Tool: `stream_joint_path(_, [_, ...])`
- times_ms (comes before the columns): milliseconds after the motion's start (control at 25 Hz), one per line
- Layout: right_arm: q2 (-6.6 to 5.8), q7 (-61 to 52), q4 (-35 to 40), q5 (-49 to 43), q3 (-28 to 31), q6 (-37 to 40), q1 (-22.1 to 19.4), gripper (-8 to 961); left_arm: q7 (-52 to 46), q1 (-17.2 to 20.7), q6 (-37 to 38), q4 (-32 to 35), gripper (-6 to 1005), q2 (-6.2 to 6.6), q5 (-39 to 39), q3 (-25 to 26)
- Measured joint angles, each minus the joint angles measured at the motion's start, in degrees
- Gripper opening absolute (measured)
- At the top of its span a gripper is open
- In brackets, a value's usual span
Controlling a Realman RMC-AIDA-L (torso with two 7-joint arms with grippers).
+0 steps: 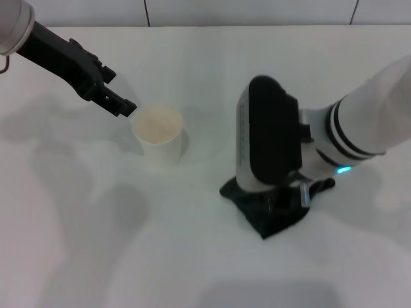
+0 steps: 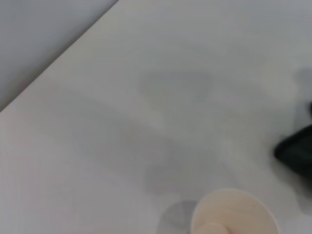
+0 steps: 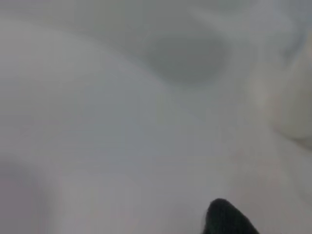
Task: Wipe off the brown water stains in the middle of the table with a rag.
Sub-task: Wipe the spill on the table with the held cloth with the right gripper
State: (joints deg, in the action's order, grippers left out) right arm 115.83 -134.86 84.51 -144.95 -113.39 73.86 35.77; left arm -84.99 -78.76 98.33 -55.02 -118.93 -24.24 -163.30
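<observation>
Large plain white smooth table (image 1: 192, 269) w/ faint sheen. Soft dark black-green rag (image 1: 273, 215), crumpled, flat on table right of centre, near front. Right gripper (image 1: 277, 192) low, directly on top of rag, pressing into it; big black-and-white wrist housing covers fingers, so can't tell if apart or together. Dark rag corner also seen in left wrist view (image 2: 296, 152) and right wrist view (image 3: 226, 219).

Small white paper cup w/ pale beige inside (image 1: 158, 131) upright at table centre, left of rag, apart from it; also in left wrist view (image 2: 234, 214).

Left gripper (image 1: 123, 106), black, hovering just beside cup rim on its far-left side, above table; fingertips wide apart, gripping nothing.

Brown water stains: none visible on table in any view; maybe under rag, can't tell.
</observation>
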Motion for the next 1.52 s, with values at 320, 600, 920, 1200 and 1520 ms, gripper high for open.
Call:
stream_joint_path(320, [0.27, 0.16, -1.24, -0.98, -9.57, -5.07, 1.89, 93, -0.07, -0.24, -0.13, 0.0, 892, 0.02, -0.02, 0.0])
stream_joint_path(600, [0.36, -0.39, -2.77, -6.32, -13.72, -15.4, 1.62, 100, -0.45, -0.47, -0.52, 0.09, 891, 0.0, -0.02, 0.0])
stream_joint_path(920, [0.36, -0.49, -5.93, -8.38, -13.91, -24.03, 1.34, 107, -0.54, -0.4, -0.63, 0.1, 892, -0.05, -0.02, 0.0])
stream_joint_path(1200, [0.36, -0.78, -12.26, -9.07, -13.47, -29.13, 2.58, 113, -0.68, -0.67, -0.73, 0.09, 890, -0.08, -0.01, 0.0])
stream_joint_path(1520, [0.35, -5.61, -16.12, -14.41, -12.16, -30.3, 4.14, 121, -0.9, -0.77, -0.8, 0.34, 892, -0.07, -0.01, 0.0])
